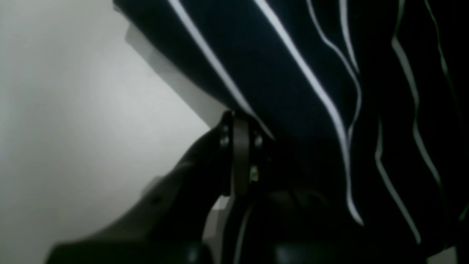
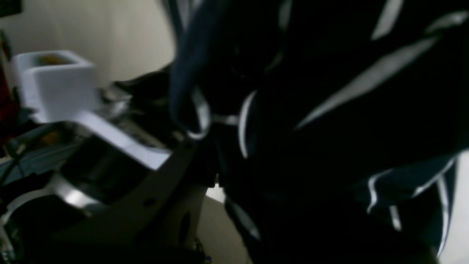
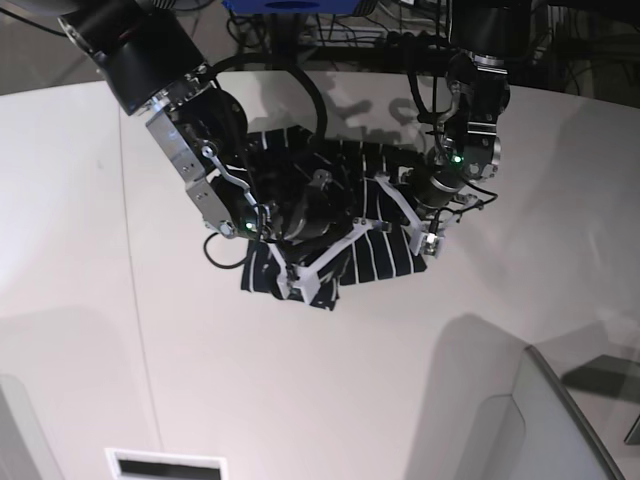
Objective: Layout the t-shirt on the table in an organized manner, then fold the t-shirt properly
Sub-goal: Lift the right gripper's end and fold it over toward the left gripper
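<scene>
**Striped t-shirt bunched between both arms on the white table**

No brand, label or legible writing showed in any view; the only markings were small green indicator lights on each arm in the base view.

The t-shirt (image 3: 330, 235) was soft, dark navy fabric, nearly black, crossed by thin white stripes; it lay crumpled near the far middle of the table (image 3: 300, 400), its stripes bent into wavy, uneven lines by the folds; the left wrist view showed the cloth (image 1: 293, 91) draped in smooth hanging pleats; the right wrist view showed it (image 2: 329, 128) blurred, heaped and heavily shadowed.

The table was smooth, matte and white, with a curved far edge and a thin seam line running down its surface.

The left gripper (image 3: 430, 235), black with pale finger parts, had its fingers pressed together on the shirt's edge on the base view's right side; the left wrist view showed that closed pinch (image 1: 240, 146) with fabric rising from it.

The right gripper (image 3: 275, 240), on a black arm with a grey metal bracket, had its fingers nearly together with shirt cloth gathered in them at the garment's other side.
</scene>
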`<state>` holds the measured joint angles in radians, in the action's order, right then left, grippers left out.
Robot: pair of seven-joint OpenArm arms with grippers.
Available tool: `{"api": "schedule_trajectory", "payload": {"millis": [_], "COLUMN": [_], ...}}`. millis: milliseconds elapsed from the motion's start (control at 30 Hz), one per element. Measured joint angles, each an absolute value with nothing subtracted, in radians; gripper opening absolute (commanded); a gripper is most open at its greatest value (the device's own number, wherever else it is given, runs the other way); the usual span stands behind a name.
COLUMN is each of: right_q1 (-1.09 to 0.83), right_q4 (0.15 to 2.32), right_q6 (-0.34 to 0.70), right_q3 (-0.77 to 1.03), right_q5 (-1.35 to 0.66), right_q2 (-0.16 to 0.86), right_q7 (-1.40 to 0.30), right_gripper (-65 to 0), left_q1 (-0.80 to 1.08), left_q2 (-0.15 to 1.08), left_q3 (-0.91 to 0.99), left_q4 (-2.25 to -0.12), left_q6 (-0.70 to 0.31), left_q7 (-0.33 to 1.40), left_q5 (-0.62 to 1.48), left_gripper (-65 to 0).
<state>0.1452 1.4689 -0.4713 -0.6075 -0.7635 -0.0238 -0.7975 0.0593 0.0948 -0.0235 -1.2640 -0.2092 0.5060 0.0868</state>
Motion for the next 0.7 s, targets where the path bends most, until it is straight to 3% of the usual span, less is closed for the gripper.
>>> {"api": "schedule_trajectory", "payload": {"millis": [267, 433, 700], "right_q1": [0.204, 0.199, 0.201], "right_q4": [1.417, 1.366, 1.365], "right_q6": [-0.468, -0.469, -0.472], "right_q3": [-0.646, -0.655, -0.655], "right_q5": [-0.763, -0.766, -0.767], "right_q2": [-0.047, -0.055, -0.059], "right_q7": [-0.789, -0.758, -0.752], "right_gripper": [-64.8, -64.8, -64.8], "left_q1": [0.085, 0.102, 0.141], "left_q2": [0.095, 0.139, 0.171], "left_q3": [-0.02, -0.02, -0.007], "left_q4": [-1.332, -1.407, -1.439], "left_q6": [-0.205, -0.134, -0.137], "left_q7": [0.55, 0.546, 0.552], "left_q5": [0.083, 0.086, 0.089], "left_gripper": [-65.0, -65.0, -65.0]}}
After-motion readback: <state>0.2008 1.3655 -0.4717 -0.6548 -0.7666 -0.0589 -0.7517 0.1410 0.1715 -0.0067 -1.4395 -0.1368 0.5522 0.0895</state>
